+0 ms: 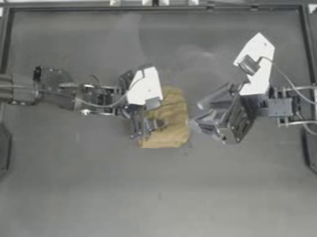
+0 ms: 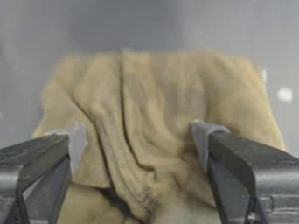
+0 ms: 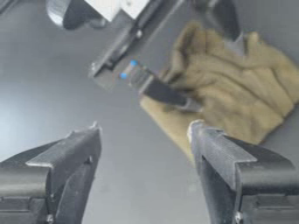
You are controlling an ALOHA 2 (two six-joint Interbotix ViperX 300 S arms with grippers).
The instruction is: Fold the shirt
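In the middle of the table [image 1: 74, 194], seen from above, the shirt [image 1: 168, 121] lies bunched into a small tall block, longer up and down the picture than across. The left gripper [image 1: 150, 115] sits right on the shirt's left edge, so the left arm is the nearer one. The right gripper [image 1: 201, 121] is just off the shirt's right side, close but not touching, with bare table between. So the shirt lies to the right of the left gripper and to the left of the right gripper. In the left wrist view, the left gripper [image 2: 137, 144] is wide open, with one jaw on each side of a thick crease in the shirt [image 2: 169, 100]. The cloth runs on ahead of the jaws to a straight far edge. The jaws hold nothing yet, but the cloth is between them. In the right wrist view, the right gripper [image 3: 143, 140] is also wide open and holds nothing. The shirt [image 3: 234, 96] lies ahead of it and off to one side, and its near corner comes close to one jaw. The left gripper [image 3: 210, 61] shows farther off, over the cloth. I think the next move belongs to the left arm: it only has to close on the crease and lift it across the long way.
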